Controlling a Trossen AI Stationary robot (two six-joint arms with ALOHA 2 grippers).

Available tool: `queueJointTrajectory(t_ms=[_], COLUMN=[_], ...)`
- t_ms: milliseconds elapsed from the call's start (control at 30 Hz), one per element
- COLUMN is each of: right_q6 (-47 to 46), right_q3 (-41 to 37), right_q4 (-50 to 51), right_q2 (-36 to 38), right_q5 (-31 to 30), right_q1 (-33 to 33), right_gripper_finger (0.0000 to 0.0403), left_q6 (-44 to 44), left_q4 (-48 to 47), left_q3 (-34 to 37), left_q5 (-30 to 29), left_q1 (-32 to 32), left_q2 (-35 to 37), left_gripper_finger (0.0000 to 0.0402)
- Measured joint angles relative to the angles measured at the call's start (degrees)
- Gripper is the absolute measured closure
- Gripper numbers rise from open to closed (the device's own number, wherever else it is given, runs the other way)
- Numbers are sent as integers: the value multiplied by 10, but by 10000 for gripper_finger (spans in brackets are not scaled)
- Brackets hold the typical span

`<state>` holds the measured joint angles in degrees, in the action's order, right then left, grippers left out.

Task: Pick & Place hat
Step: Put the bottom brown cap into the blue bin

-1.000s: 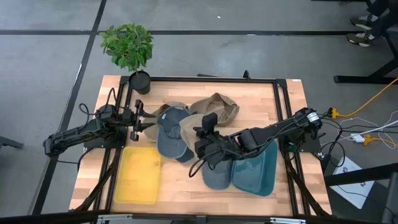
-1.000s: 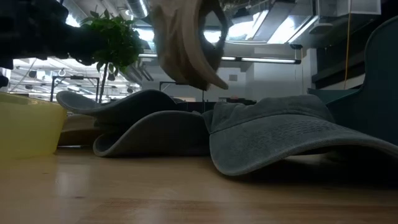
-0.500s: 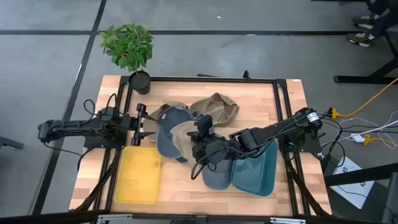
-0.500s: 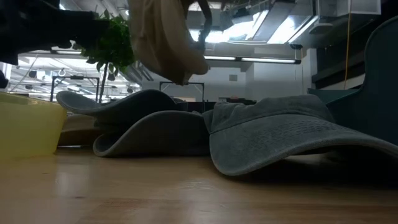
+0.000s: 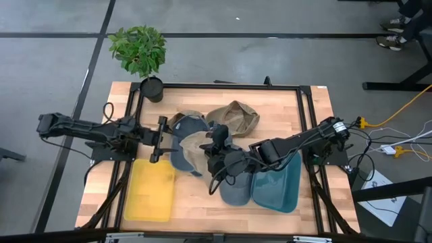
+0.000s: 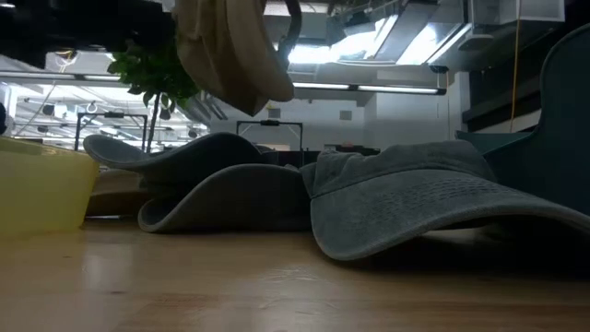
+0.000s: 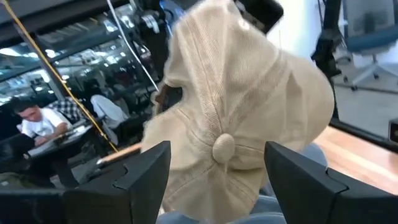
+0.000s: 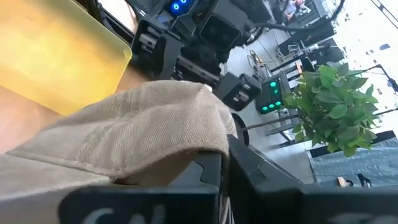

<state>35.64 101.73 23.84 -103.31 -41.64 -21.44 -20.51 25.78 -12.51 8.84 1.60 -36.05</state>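
Note:
A beige hat (image 5: 192,150) hangs above the middle of the table, with my right gripper (image 5: 216,145) shut on it. In the left wrist view its crown, with the top button (image 7: 224,147), faces the camera. My left gripper (image 5: 160,140) stands open and level just left of the hat, and its fingers (image 7: 142,169) are short of the cloth. Three grey-blue caps (image 5: 181,154) (image 5: 233,190) lie on the table under and beside the hat. Two khaki hats (image 5: 233,116) lie farther back. My right gripper pinches the beige hat's cloth at an edge (image 8: 210,144) between its two fingers. The cloth drapes over the fingers (image 8: 212,173) and hides which part that edge is. The fingers come from the table's right, slanting slightly down. The hat (image 6: 230,46) hangs below them, clear of the table and the caps.
A yellow bin (image 5: 152,190) sits at the near left, just beside my left gripper. A teal bin (image 5: 280,183) sits at the near right under my right arm. A potted plant (image 5: 139,50) stands at the far left corner. A black frame rail (image 5: 229,86) runs around the table.
My left gripper has swung toward the table's right, up to the hanging beige hat, and has rolled about its own axis. My right gripper has tipped and turned a little in place, swinging the hat toward my left gripper. The hat stays clear of the table.

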Motion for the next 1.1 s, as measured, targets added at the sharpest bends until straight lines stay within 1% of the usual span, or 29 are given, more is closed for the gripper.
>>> queueJointTrajectory(t_ms=[200,300,400,467,567,667,800,833,933,1100], right_q6=[0,0,0,0,0,0,-9,-17,-55,-129], right_q3=[0,0,0,0,0,0,0,0,-1,-1], right_q4=[-17,-17,-18,-18,-18,-18,0,11,44,93], right_q2=[0,0,0,0,0,0,0,0,-1,-1], right_q5=[35,38,38,38,38,34,7,3,-13,-74], right_q1=[6,10,14,15,17,19,22,23,28,43], right_gripper_finger=[393,393,393,393,393,393,388,385,370,337], left_q6=[-32,-33,-33,-33,-33,-33,-17,-6,33,144], left_q4=[2,2,2,1,-3,-3,-6,-9,-30,-68], left_q3=[-45,-63,-68,-69,-69,-69,-69,-69,-69,-69], left_q5=[-4,-4,-4,-3,0,28,72,77,88,89], left_q1=[22,30,36,39,43,47,47,47,47,41], left_q2=[-78,-106,-126,-134,-137,-136,-124,-120,-106,-84], left_gripper_finger=[148,150,164,185,232,295,380,385,383,387])
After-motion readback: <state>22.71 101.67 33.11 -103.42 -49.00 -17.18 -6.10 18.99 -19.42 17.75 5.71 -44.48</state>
